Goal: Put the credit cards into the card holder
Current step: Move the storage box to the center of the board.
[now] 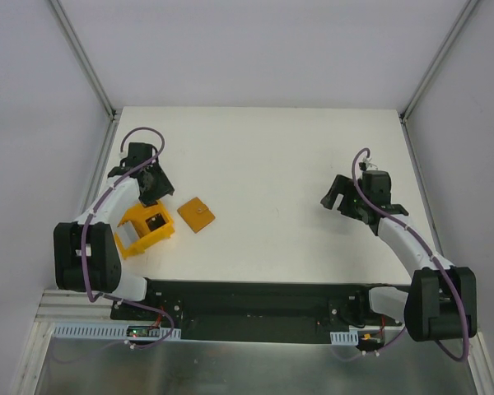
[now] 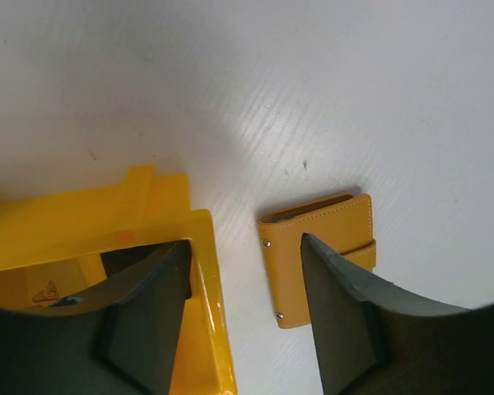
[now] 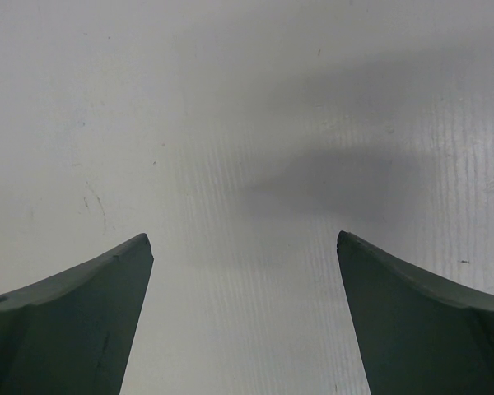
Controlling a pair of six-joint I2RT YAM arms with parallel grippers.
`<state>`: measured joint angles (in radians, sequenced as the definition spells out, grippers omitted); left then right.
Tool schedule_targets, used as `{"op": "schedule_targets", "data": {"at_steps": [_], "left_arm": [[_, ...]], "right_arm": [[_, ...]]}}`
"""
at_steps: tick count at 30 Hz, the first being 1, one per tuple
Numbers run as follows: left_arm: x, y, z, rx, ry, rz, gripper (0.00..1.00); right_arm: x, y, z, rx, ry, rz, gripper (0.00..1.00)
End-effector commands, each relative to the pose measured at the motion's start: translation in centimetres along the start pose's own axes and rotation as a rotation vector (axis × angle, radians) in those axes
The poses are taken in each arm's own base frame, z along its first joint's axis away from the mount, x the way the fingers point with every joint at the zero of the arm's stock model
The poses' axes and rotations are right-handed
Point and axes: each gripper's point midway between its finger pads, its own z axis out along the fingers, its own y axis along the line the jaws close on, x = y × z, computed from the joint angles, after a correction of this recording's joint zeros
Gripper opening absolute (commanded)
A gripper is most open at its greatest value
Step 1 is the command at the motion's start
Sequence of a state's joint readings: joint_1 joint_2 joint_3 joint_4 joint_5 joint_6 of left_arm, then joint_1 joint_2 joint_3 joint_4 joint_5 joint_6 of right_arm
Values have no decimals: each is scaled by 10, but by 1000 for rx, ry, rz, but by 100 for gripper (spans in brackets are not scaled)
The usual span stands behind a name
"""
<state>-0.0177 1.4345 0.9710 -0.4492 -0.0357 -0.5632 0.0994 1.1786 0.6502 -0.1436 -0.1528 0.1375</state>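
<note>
At the left side of the desk (image 1: 272, 156), my left gripper (image 2: 243, 247) points down with its jaws apart and nothing pinched between them. One finger (image 2: 140, 321) sits over the inside of the yellow plastic bin (image 2: 66, 218). The other finger is outside it, and one of the bin's walls runs between the two. I cannot tell whether either finger touches the plastic. Inside the bin, close to that first finger, there is a dark shape (image 1: 155, 222) that I cannot identify, so I cannot say where the credit cards are.

My outer finger covers part of the card holder (image 2: 317, 222). It lies flat and folded shut on the desk just to the right of the bin, with a strip of bare desk between them. Its snap tab (image 2: 364, 251) wraps over the edge away from the bin, and two small metal studs show along the edge nearer the bin. Seen from above, the card holder lies at an angle to the desk's edges.

Over on the right side of the desk, well apart from the bin and the card holder, my right gripper (image 3: 243, 237) has its jaws spread wide. Only bare white desk shows beneath and between them.
</note>
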Motion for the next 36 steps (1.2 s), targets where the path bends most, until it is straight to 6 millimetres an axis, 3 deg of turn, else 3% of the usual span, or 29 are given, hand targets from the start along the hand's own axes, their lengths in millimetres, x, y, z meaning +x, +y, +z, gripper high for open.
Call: {"op": "schedule_targets", "data": {"at_steps": [1,6,14,16,24,31,36], "left_arm": [[-23,-7,-4,8,-59,39,48],[-31,-8,-1,-8,-70,67,34],[-50,-12,7,-27,-85,136,25],[-52,-13,11,-33,-81,153,19],[-69,-19,26,-59,-75,216,12],[-94,-31,28,-59,-102,267,12],[-100,-42,34,-30,-91,256,11]], "right_arm": [[-15,1,-2,13,-21,-20,96],[-15,-1,-1,25,-13,-26,96],[-12,-6,0,48,4,-32,96],[-12,-7,0,56,7,-38,96],[-9,-15,-2,99,27,-67,96],[-6,-20,-1,118,45,-76,96],[-4,-21,1,121,56,-80,96]]}}
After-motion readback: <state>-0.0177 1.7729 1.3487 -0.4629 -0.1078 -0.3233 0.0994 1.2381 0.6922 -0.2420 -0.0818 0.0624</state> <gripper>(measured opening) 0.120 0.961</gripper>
